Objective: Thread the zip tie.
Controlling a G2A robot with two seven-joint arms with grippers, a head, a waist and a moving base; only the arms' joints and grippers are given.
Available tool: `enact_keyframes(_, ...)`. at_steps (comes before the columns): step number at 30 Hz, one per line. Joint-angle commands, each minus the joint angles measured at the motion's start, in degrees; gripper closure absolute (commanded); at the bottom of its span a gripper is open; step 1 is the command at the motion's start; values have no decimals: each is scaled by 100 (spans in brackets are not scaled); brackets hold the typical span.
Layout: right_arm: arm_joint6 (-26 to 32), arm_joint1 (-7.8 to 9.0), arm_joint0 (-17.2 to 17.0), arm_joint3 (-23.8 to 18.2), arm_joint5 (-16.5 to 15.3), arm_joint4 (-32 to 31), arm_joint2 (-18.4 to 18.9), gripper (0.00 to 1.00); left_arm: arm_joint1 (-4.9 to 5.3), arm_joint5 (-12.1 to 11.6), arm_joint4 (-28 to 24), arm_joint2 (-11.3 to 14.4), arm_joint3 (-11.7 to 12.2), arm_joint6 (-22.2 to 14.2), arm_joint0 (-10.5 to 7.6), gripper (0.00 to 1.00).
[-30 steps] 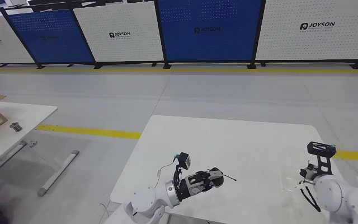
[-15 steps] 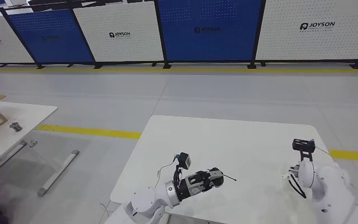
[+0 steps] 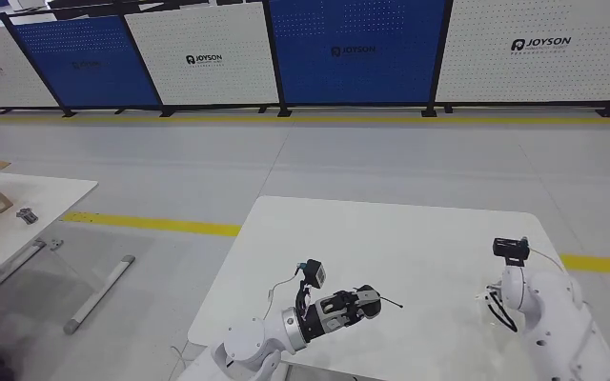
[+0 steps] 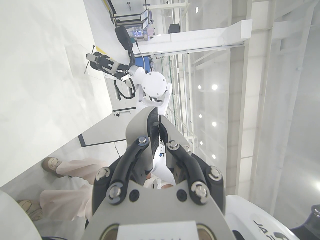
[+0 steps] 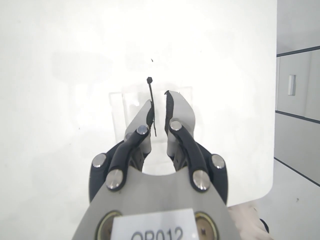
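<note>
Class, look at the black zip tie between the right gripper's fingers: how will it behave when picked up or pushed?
The zip tie is a thin narrow strip, so probably light and bendy, drooping if held by one end. It seems to lie flat on the clear tray, so a push would likely slide it, not roll it.

On your robot the left arm (image 3: 250, 345) and right arm (image 3: 558, 319) are glossy white shells with fat ball-shaped joints (image 4: 152, 84), and a black cable (image 4: 119, 93) loops loose by the wrist. The left gripper (image 4: 159, 123) and right gripper (image 5: 158, 98) look identical: grey metal plates, curved black link bars (image 5: 187, 141), big round silver screws (image 5: 114, 176) and black ribbed pads (image 5: 170, 106) on pale fingers. You also get a white label (image 5: 152, 226) with black print at the base, plus a small black camera box (image 3: 510, 250) on the wrist.
</note>
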Motion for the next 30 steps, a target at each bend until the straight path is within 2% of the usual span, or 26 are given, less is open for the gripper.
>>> enact_keyframes(1,0,-10,14,12,-10,-3,-2,71,0,0,0,0,0,0,0,100)
enact_keyframes(12,61,-33,-66,-76,-134,-36,86,73,0,0,0,0,0,0,0,100)
enact_keyframes(17,68,-57,-29,-1,-130,-69,66,70,0,0,0,0,0,0,0,100)
enact_keyframes(22,68,-62,-173,-272,-130,-129,114,69,0,0,0,0,0,0,0,100)
enact_keyframes(26,68,-58,-258,-324,-311,1,191,69,0,0,0,0,0,0,0,100)
enact_keyframes(30,68,-61,-170,-90,-464,297,285,67,0,0,0,0,0,0,0,100)
